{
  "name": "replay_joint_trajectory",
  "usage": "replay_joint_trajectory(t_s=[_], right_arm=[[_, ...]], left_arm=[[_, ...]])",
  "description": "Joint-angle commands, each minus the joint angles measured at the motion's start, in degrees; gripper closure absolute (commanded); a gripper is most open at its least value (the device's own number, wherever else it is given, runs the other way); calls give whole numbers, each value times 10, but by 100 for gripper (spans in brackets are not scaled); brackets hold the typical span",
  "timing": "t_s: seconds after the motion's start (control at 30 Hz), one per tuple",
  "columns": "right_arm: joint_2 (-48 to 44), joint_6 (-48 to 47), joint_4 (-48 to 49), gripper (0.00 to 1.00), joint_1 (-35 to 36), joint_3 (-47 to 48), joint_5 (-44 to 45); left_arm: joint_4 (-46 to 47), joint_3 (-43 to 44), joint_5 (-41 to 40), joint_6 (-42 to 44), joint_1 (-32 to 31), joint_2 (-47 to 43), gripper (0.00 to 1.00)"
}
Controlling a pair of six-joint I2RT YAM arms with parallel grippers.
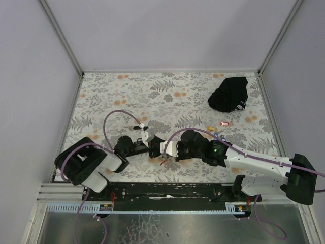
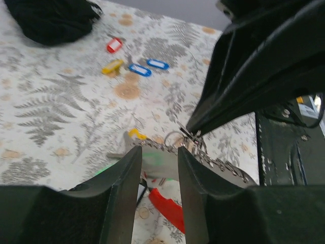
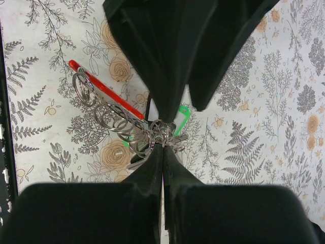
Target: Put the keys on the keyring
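Close to the arms' bases, the right claw (image 3: 162, 152) is pinched tight on the keyring (image 3: 119, 124), a cluster of small metal rings with a long red tag beside it, low over the floral-patterned table (image 2: 51, 117). Facing it, the left claw (image 2: 158, 152) stands partly open at the same keyring; whether it presses on it I cannot tell. Farther out, small metal keys lie loose together: a red-tagged key (image 2: 114, 45), a yellow-tagged key (image 2: 112, 66), a blue-tagged key (image 2: 138, 70) and a second blue-tagged key (image 2: 157, 64). These, I judge, remain to be fetched and threaded. Beyond them sits a black cloth bundle (image 2: 48, 18).
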Motion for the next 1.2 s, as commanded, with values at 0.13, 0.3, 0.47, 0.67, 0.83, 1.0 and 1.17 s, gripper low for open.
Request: replay_joint_trajectory(t_s=[0.13, 0.3, 0.47, 0.67, 0.83, 1.0, 1.17], right_arm=[[-7, 2, 17, 100, 6, 11, -15], [-3, 3, 16, 100, 6, 10, -17], [-4, 7, 16, 100, 6, 7, -25], [-3, 10, 14, 100, 6, 5, -30], [-1, 11, 13, 100, 6, 6, -30], [-11, 17, 8, 100, 6, 2, -17], [-31, 32, 14, 100, 6, -18, -6]], left_arm=[[0, 21, 47, 32, -11, 45, 66], [-11, 22, 44, 41, -20, 43, 66], [-25, 32, 29, 54, -40, 42, 66], [-30, 34, 30, 60, -45, 31, 68], [-39, 37, 29, 62, -46, 29, 84], [-32, 30, 13, 62, -46, 28, 100], [1, 16, -22, 35, -45, 28, 100]])
